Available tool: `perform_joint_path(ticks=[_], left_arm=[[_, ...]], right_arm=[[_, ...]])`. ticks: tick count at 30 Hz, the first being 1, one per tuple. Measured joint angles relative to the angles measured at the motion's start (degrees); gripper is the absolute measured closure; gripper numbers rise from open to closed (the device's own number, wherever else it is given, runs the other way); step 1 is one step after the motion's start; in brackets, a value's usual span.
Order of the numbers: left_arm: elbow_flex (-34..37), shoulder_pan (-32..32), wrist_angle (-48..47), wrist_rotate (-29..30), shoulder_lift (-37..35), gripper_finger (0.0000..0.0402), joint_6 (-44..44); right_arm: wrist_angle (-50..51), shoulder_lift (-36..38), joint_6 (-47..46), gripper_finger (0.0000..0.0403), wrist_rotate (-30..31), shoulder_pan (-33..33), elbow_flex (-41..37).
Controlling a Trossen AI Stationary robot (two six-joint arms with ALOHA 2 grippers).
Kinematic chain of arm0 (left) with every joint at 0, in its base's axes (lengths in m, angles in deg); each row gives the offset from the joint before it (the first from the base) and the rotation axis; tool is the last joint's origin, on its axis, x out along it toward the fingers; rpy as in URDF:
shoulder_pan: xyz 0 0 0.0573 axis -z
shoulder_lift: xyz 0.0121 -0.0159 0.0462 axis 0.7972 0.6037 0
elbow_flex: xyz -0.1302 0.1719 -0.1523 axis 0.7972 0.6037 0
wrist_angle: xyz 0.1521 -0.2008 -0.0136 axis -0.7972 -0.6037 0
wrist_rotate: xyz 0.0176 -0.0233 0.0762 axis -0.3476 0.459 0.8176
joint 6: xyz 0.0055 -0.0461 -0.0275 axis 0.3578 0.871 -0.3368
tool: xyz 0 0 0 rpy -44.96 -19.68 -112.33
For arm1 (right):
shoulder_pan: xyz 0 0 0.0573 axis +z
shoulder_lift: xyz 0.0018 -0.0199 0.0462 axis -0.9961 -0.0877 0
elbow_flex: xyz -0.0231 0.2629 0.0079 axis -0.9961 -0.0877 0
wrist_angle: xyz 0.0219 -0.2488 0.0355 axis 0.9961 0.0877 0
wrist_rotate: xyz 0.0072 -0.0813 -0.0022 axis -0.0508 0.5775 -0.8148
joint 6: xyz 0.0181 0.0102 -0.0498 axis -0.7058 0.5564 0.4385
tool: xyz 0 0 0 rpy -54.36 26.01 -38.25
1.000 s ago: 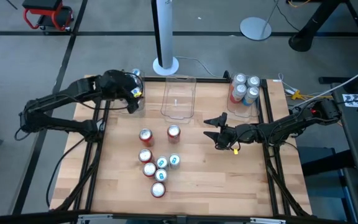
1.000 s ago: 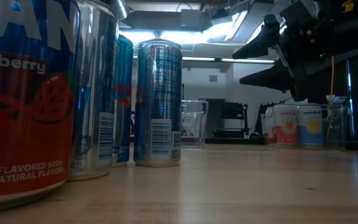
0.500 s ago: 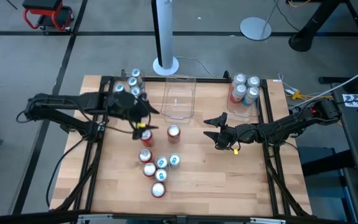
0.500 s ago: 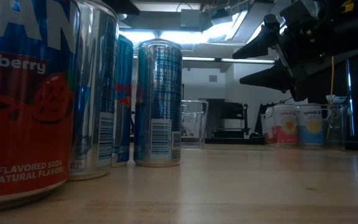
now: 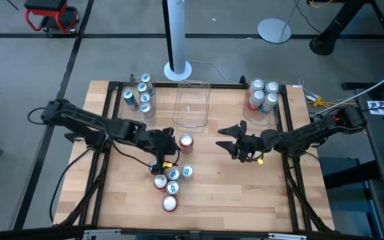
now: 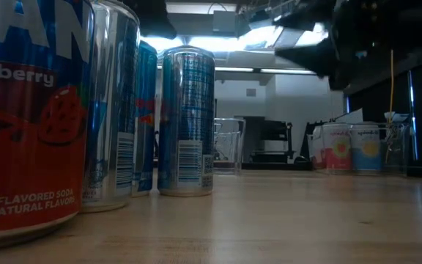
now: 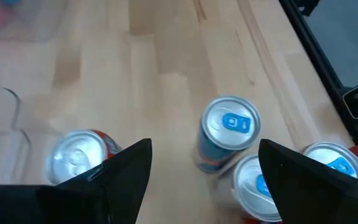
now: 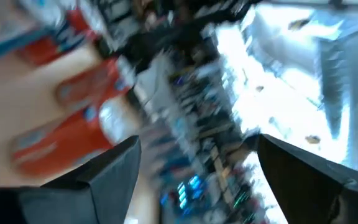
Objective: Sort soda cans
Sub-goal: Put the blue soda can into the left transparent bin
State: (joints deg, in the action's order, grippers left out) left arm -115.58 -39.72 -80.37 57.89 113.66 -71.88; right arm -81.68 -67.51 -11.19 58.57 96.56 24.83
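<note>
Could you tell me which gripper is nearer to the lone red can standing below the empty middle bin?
Left. The left gripper hovers open just beside the red can; the right gripper is farther off on its other side.

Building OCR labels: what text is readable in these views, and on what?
"AN" (cut off), "wberry" (cut off), "RY FLAVORED SODA", "R NATURAL FLAVORS": red-blue can, low view.
Print on the teal can: too small to read.
Labels on the cans in the right bin: too small to read.
Other views: nothing readable.
</note>
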Motion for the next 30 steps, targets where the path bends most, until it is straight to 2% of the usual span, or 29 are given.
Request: perform_joint_path(ticks=[4, 12, 17, 25, 30], left_arm=[[0.0, 0.4, 0.2, -1.2, 0.8, 0.0119, 3.2], [0.0, 2.1, 3.6, -3.1, 1.2, 0.0119, 4.9], [0.0, 2.9, 6.3, -3.0, 4.7, 0.0119, 4.5], [0.0, 2.0, 9.0, -2.4, 10.8, 0.0119, 4.6], [0.0, 2.1, 9.4, -3.8, 12.3, 0.0119, 4.7]], right_arm=[[2.4, 2.0, 2.9, 0.0081, -1.7, 0.0, 3.2], [19.1, 3.6, 6.3, 0.0081, -1.8, 0.0, 13.8], [19.6, 3.4, 7.0, 0.0081, -0.3, 0.0, 14.5], [14.7, 3.4, 5.2, 0.0081, -0.3, 0.0, 14.6], [17.6, 3.4, 5.9, 0.0081, -0.8, 0.0, 18.5]])
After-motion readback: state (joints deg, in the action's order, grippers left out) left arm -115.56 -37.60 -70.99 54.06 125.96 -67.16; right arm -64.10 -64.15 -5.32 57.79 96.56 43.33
